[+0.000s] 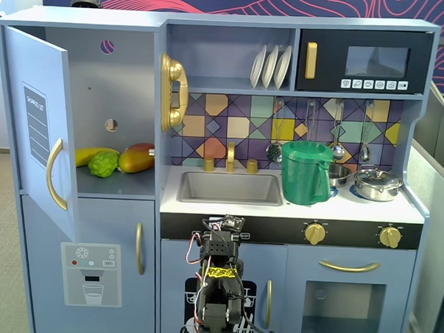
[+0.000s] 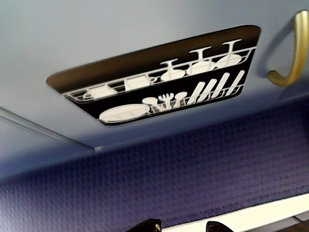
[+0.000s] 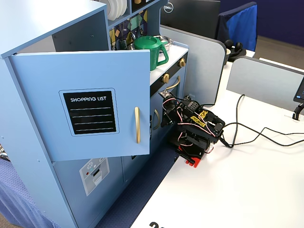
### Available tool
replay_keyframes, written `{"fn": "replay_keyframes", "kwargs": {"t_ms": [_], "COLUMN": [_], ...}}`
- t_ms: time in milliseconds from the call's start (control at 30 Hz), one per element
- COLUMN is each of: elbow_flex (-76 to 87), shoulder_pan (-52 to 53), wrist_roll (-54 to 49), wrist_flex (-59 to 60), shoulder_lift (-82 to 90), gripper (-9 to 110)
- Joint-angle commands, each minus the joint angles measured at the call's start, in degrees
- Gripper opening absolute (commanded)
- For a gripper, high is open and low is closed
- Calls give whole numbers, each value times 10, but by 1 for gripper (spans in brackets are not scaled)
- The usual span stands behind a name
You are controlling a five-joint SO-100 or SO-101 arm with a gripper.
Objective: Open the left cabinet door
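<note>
Left cabinet door swung wide; task judged done.

The left cabinet door (image 1: 41, 125) is seen standing open at the unit's far left, toy fruit (image 1: 104, 162) exposed behind it. The claw (image 2: 183, 225) is folded low by the dishwasher door (image 2: 159, 79), holding nothing; its opening cannot be told.

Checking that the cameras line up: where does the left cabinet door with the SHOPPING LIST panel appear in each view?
A fixed view: the left cabinet door stands swung open at the far left, seen at an angle.
Wrist view: not in it; only a dish-rack graphic door shows.
Another fixed view: it fills the left centre, panel facing the camera.
Shared landmark: the green pitcher on the counter.
</note>
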Motion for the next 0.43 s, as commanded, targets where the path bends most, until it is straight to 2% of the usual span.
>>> {"fn": "replay_keyframes", "kwargs": {"t_ms": [0,333,400], "elbow_flex": [46,46,46], "shoulder_pan": [5,13,15], "wrist_roll": [25,28,3], "wrist_flex": [65,65,67], "shoulder_lift": [-3,-2,-2], "gripper": [1,0,0]}}
